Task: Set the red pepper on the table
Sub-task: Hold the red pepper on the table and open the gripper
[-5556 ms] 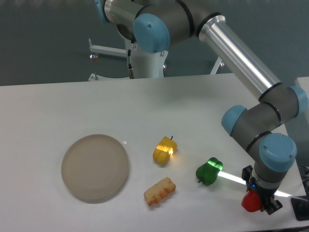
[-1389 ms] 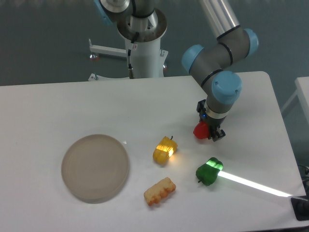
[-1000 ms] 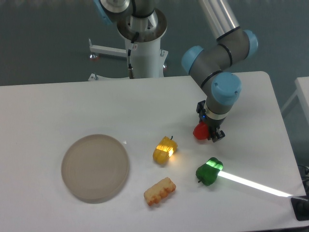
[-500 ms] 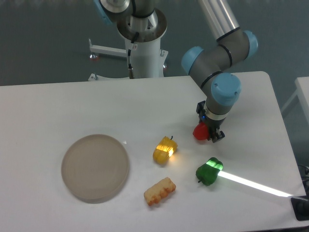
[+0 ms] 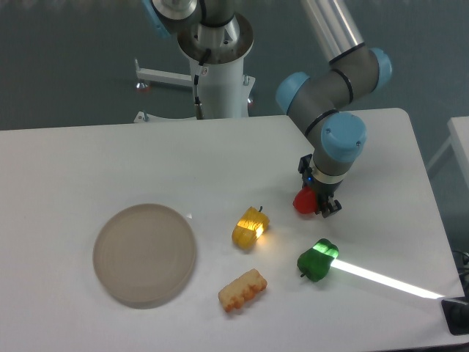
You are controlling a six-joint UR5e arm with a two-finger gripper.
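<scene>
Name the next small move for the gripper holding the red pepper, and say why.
Probably open the jaws. The gripper holds the red pepper low over a bare patch of the table, apart from the green pepper and yellow pepper.

Place: a robot lab.
Clues: a big robot arm [image 5: 333, 92] bolted by a white bench [image 5: 110, 161], with toy food [image 5: 242, 289] on it.

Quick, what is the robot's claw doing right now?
End effector: closed on the red pepper, low over the table.
</scene>
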